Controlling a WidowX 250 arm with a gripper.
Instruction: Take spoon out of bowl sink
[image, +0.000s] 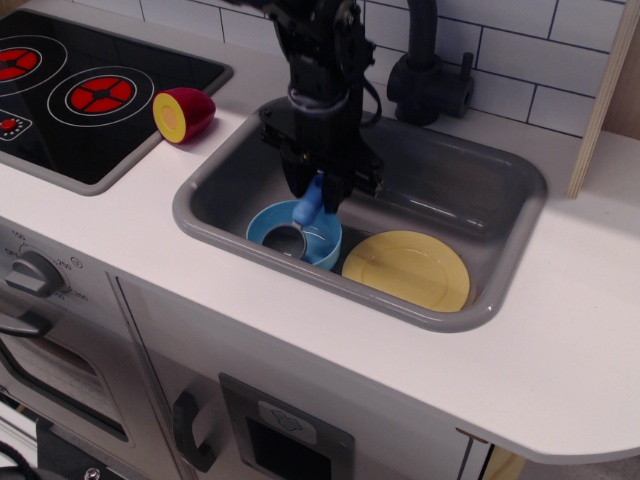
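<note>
The spoon (308, 205) is pinched by its blue handle in my gripper (318, 192), jaws partly closed. Its scoop hangs in the bowl (270, 222); lifting out is left.

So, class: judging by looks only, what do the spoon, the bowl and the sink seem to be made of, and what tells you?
Spoon: the blue handle looks like smooth moulded plastic; the grey scoop looks metallic, possibly painted.
Bowl: light-blue plastic, judging by its even colour and soft sheen.
Sink: grey, probably plastic with a satin finish, going by its rounded moulded corners and dull highlights.
</note>
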